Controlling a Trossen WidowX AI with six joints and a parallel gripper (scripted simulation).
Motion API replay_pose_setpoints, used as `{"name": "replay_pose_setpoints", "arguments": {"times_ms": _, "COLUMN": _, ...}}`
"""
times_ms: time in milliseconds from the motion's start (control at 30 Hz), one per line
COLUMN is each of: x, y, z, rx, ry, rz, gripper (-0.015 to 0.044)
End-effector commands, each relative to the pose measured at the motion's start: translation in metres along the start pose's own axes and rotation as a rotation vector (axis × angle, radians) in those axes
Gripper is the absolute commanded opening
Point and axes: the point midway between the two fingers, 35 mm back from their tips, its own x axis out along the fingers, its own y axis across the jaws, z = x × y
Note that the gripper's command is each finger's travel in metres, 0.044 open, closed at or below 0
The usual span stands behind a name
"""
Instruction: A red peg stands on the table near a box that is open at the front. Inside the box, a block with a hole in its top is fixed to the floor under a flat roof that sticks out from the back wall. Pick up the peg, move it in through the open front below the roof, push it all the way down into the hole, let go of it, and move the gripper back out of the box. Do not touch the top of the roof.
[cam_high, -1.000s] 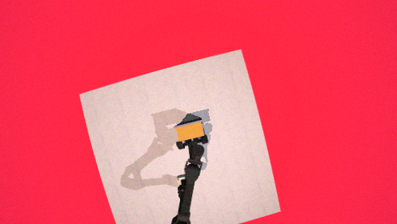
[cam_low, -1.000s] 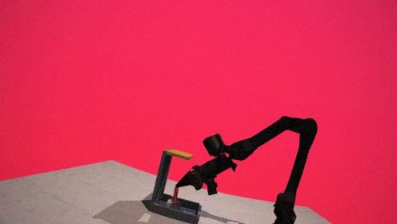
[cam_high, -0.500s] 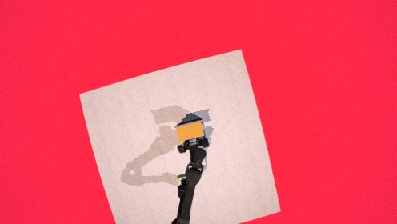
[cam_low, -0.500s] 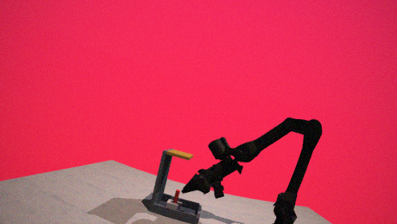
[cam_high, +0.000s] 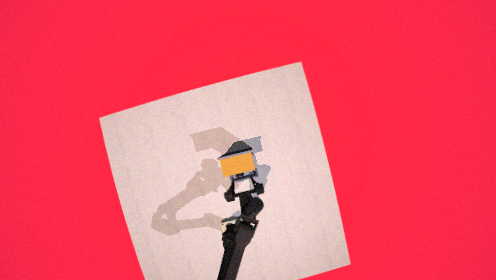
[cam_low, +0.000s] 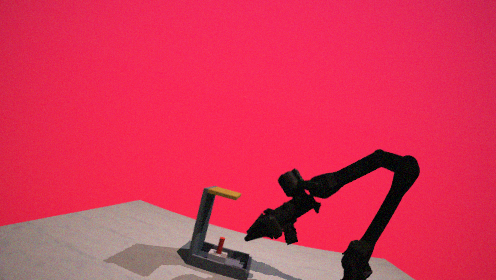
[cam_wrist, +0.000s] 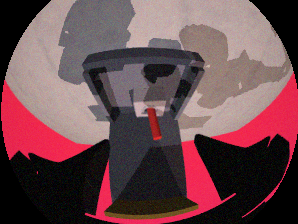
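The red peg (cam_low: 221, 245) (cam_wrist: 154, 124) stands upright in the block (cam_low: 216, 255) (cam_wrist: 141, 112) inside the box (cam_low: 215, 267) (cam_wrist: 142, 54), below the orange roof (cam_high: 237, 164) (cam_low: 225, 193). Its upper part sticks out above the block; its lower end is hidden, so how deep it sits cannot be told exactly. The top view does not show the peg. My gripper (cam_high: 243, 184) (cam_low: 246, 239) (cam_wrist: 153, 142) is wide open and empty. In the exterior view its tips are in front of the peg, beyond the roof's front edge and lower than the roof. Nothing touches the peg but the block.
The box's tall back wall (cam_low: 201, 225) carries the roof. Low side walls and a low front rim surround the box floor. The arm reaches in from the open front side. Shadows of the arm and box fall on the table (cam_high: 165, 130) (cam_low: 75, 240).
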Motion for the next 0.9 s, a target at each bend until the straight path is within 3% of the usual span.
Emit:
{"name": "replay_pose_setpoints", "arguments": {"times_ms": 0, "x": -0.015, "y": 0.000, "z": 0.002, "rx": -0.008, "ry": 0.004, "rz": -0.001, "gripper": 0.0440}}
{"name": "replay_pose_setpoints", "arguments": {"times_ms": 367, "x": -0.054, "y": -0.005, "z": 0.012, "rx": -0.007, "ry": 0.005, "rz": -0.001, "gripper": 0.0440}}
{"name": "replay_pose_setpoints", "arguments": {"times_ms": 867, "x": -0.054, "y": -0.005, "z": 0.012, "rx": -0.007, "ry": 0.005, "rz": -0.001, "gripper": 0.0440}}
